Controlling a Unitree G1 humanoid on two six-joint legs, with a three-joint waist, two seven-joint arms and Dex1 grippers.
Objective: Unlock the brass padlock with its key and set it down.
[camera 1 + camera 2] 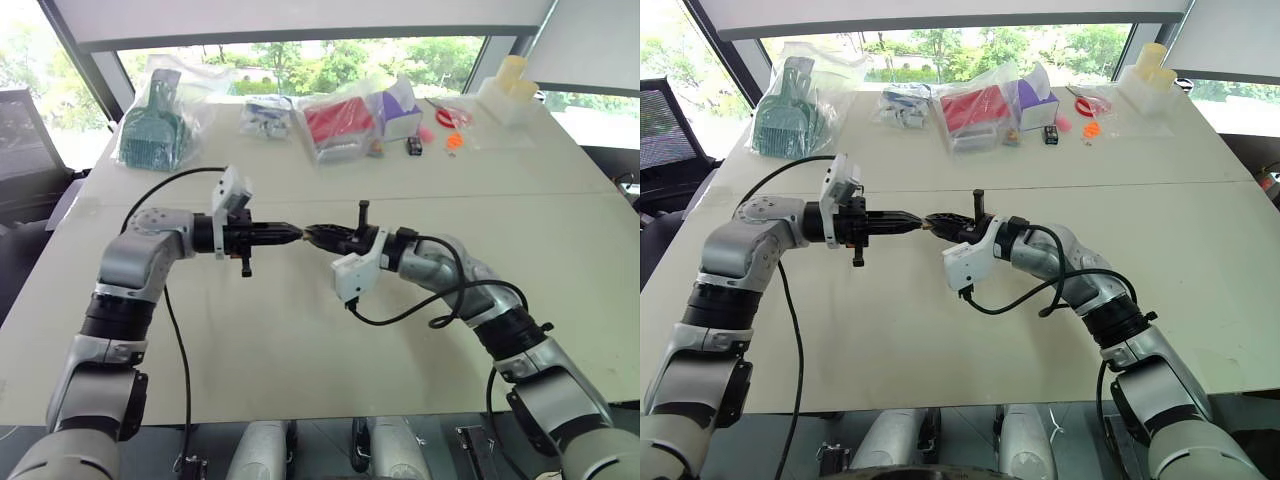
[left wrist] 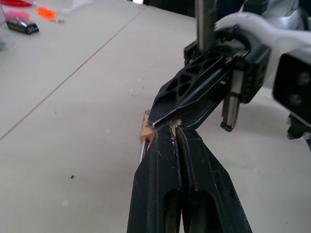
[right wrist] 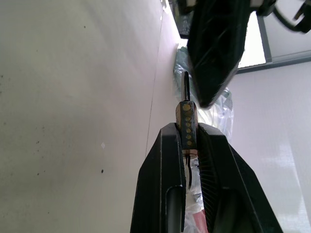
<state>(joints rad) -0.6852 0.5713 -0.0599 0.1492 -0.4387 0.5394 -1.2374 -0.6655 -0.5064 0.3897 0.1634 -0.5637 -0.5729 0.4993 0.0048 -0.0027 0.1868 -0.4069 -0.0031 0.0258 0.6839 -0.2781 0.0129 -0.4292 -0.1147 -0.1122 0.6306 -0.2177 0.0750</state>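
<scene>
two grippers meet tip to tip above the table [image 1: 300, 340]: our right gripper [image 3: 191, 138] pinches the brass padlock [image 3: 187, 124], our left gripper [image 2: 175, 138] is clamped at its 9 o'clock end, presumably on the key, so any misaligned twist risks slipping either tiny piece.

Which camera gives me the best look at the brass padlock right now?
The right wrist view: the brass padlock sits clamped edge-on in the right pincer. The left wrist view shows a brass corner; both eye views show a speck between the pincers.
</scene>
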